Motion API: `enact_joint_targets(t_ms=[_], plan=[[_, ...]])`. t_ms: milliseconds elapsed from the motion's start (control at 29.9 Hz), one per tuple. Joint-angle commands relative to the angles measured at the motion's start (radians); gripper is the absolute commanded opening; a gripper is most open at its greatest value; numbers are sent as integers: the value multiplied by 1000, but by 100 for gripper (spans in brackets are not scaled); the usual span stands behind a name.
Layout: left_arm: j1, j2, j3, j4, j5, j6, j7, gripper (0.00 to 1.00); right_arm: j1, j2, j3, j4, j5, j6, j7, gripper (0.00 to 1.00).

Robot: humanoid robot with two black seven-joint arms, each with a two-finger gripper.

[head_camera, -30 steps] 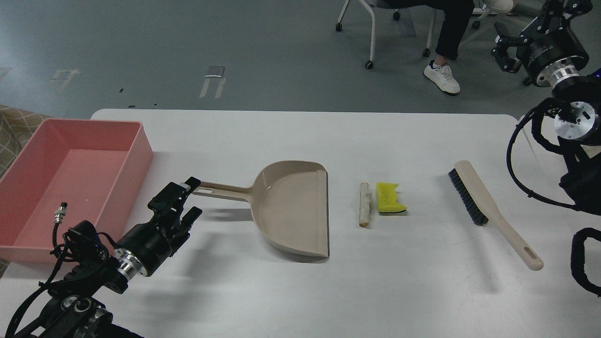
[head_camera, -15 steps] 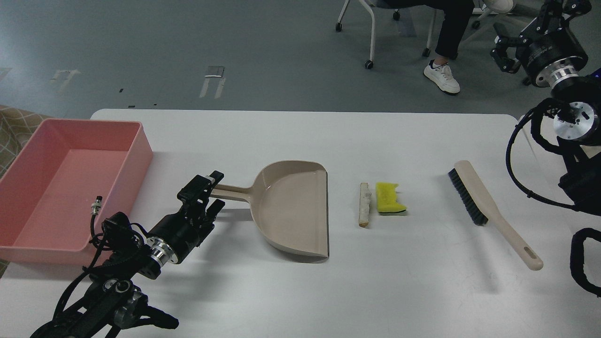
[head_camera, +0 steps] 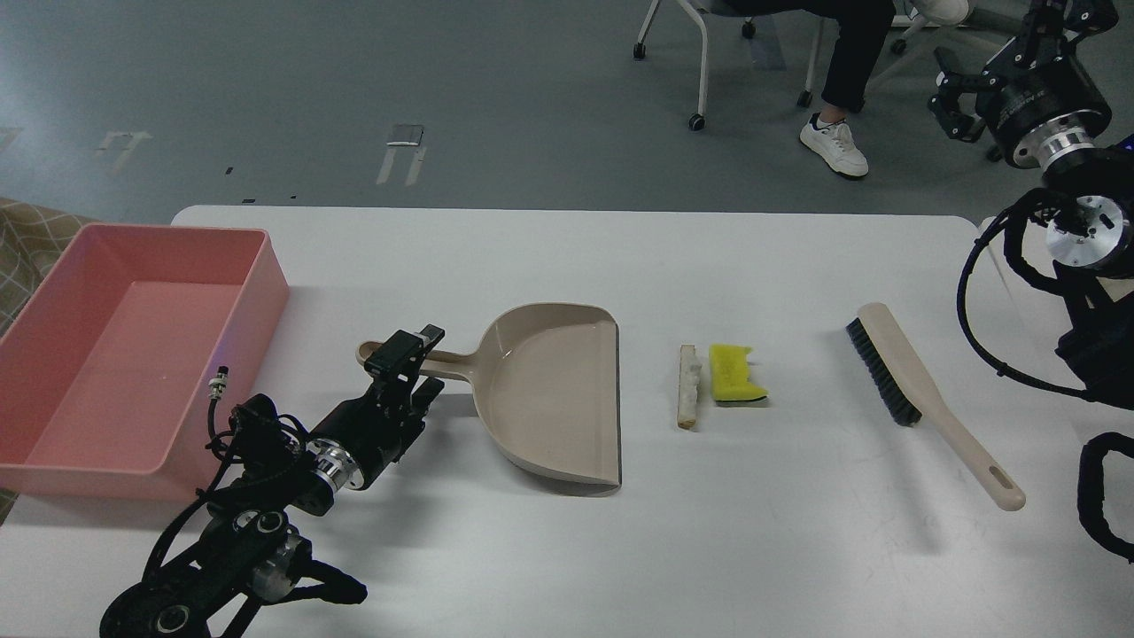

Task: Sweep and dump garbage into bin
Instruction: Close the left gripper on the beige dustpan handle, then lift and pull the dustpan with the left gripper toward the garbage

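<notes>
Garbage (head_camera: pixel 719 379) unswept on table (head_camera: pixel 567 549) btwn dustpan (head_camera: pixel 549 394) mouth and brush (head_camera: pixel 921 390), bin (head_camera: pixel 266 292) far left holds none of it; my left gripper (head_camera: pixel 415 363) spread astride dustpan handle, not clamped, right gripper (head_camera: pixel 952 102) open and empty

Garbage: two scraps, side by side on white table (head_camera: pixel 567 266), right of centre. Off-white crusty stick (head_camera: pixel 687 386) lies lengthwise, near-far, flat on table. Yellow sponge piece (head_camera: pixel 734 373) just right of stick, narrow gap between; dark green underside shows at its near edge. Bin (head_camera: pixel 266 292): pink shallow rectangular tub, rounded corners, upright, open side up, at left edge of table, well apart from scraps.
</notes>
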Motion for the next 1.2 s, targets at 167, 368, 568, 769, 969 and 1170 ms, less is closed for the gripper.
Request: enact_joint_targets(t_ms=[167,368,568,769,969,1170], plan=[[-9,-79,-3,-11,-3,121,65,86,-6,1,0,0,0,1,1,100],[-11,-74,-6,-18,-9,124,84,87,-8,0,0,0,0,1,1,100],[-9,-74,-9,-23,-14,159,96,87,-8,-5,0,0,0,1,1,100],[-8,-87,-15,-24,-15,213,98,87,-8,-5,0,0,0,1,1,100],[-9,-96,-14,-24,-15,233,98,89,-8,-6,0,0,0,-1,3,100],[-12,-114,-14,-31,-15,234,99,96,-9,-5,0,0,0,1,3,100]])
